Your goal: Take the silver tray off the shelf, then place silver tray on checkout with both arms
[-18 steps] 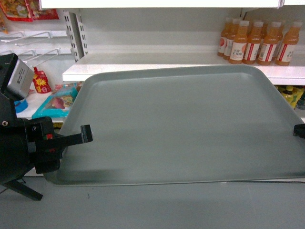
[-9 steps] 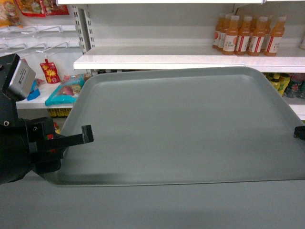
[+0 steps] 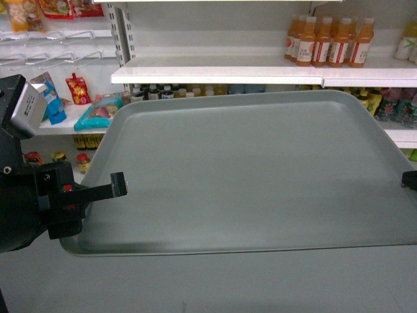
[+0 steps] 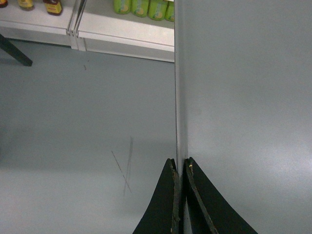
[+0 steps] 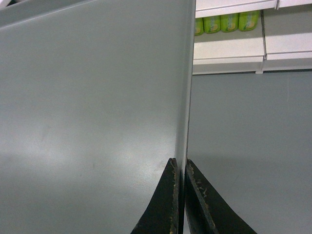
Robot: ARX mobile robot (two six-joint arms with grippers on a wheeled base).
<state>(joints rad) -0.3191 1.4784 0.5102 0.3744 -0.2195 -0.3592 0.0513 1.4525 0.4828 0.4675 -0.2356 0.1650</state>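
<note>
The silver tray (image 3: 247,176) is a large grey-green rectangle with a low rim, held level in the air in front of the white shelf (image 3: 260,68). My left gripper (image 3: 117,184) is shut on the tray's left rim; in the left wrist view the two fingers (image 4: 180,165) pinch the thin edge of the silver tray (image 4: 243,107). My right gripper (image 3: 408,179) shows only as a black tip at the right rim; in the right wrist view it (image 5: 182,165) is shut on the edge of the silver tray (image 5: 92,107). The checkout is out of view.
Orange drink bottles (image 3: 326,42) stand on the shelf at upper right. Snack packs (image 3: 98,114) lie on a lower shelf at left, with wire hooks (image 3: 58,55) above. Grey floor (image 4: 73,122) lies under the tray. Green bottles (image 5: 224,22) sit on a low shelf.
The shelf and its bottles have shrunk and shifted up and left in the head view: I have moved back from the shelf. Both grippers keep the same hold on the tray.
</note>
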